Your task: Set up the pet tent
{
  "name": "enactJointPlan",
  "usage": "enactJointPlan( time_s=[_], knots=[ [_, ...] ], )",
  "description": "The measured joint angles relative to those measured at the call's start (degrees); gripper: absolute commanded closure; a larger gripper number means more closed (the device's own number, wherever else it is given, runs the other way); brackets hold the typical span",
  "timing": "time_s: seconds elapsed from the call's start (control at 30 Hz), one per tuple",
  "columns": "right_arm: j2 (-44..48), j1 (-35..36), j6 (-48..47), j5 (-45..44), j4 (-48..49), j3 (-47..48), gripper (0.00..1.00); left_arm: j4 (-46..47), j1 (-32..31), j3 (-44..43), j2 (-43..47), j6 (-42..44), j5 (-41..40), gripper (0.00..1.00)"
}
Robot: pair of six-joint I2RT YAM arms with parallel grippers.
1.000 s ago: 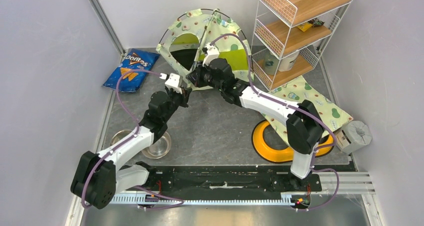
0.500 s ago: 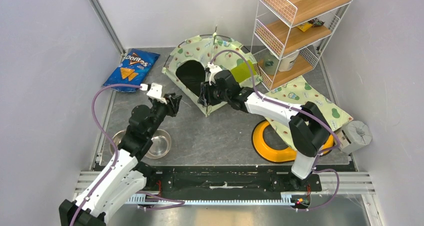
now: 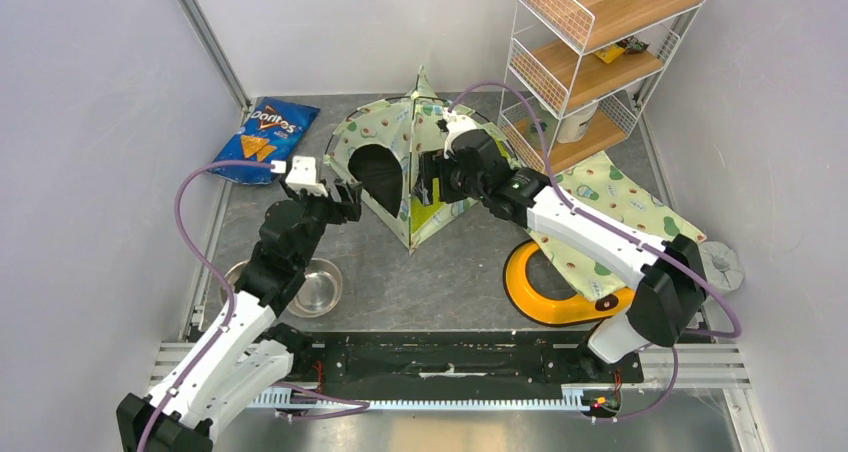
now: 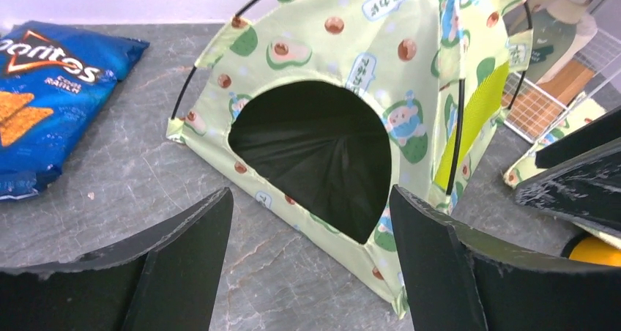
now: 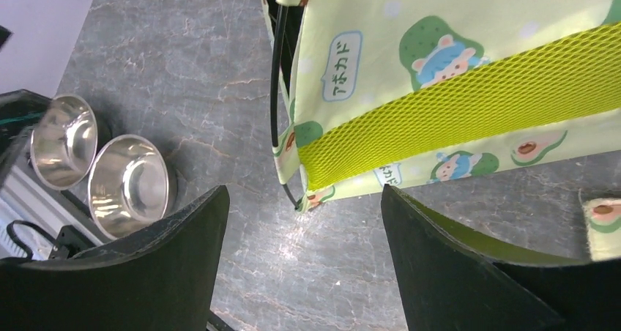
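Clearly upright, the pet tent (image 3: 385, 162) stands at the upper centre of the top view, both claws free.
The left gripper (image 3: 347, 200) is just left of the round doorway, jaws spread wide, grasping nothing; the right gripper (image 3: 427, 189) is just beside the tent's lime mesh wall, also spread and empty. A blue chips bag (image 3: 262, 138) lies upper left.

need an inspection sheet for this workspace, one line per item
surface: grey marbled table, nothing spilled
job's things: pet tent upright, round doorway facing the left arm
clutter: chip bag, steel bowls, yellow ring, printed mat
grippers: left gripper and right gripper, jaws open, holding nothing
cables: purple cables looping along both arms
surroundings: wire shelf at right rear, pale walls
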State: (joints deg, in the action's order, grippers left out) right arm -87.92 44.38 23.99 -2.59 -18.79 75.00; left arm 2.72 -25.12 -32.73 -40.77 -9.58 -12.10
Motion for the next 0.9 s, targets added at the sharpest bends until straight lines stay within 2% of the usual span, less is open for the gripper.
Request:
enactJointPlan(
  time_s=[0.27, 0.3, 0.37, 0.53, 0.63, 0.9],
  knots=[
    [-7.04, 1.46, -1.7, -5.77, -1.03, 7.67, 0.3, -2.64, 0.0, -6.88, -1.36, -0.35, -3.08, 0.16],
    [-11.34, 2.89, -2.38, -8.79, -0.81, 10.71, 0.34, -4.35, 0.02, -8.31, -1.62, -0.48, -4.11, 0.17],
    [-12.46, 3.21, -2.64, -9.46, -0.76, 11.3, 0.4, -4.85, 0.02, -8.37, -1.62, -0.63, -4.39, 0.17],
    [-18.75, 4.26, -4.02, -11.74, -0.9, 16.98, 0.81, -7.82, 0.02, -8.37, -1.44, -1.4, -5.16, 0.17],
    [-20.06, 4.26, -4.79, -11.96, -1.11, 17.99, 0.98, -9.03, 0.02, -8.37, -0.85, -1.49, -5.84, 0.17],
    [-19.21, 4.13, -15.28, -8.44, -2.21, 19.78, 1.0, -12.44, 0.02, -10.64, -0.33, -1.42, -5.99, 0.18]
  ],
)
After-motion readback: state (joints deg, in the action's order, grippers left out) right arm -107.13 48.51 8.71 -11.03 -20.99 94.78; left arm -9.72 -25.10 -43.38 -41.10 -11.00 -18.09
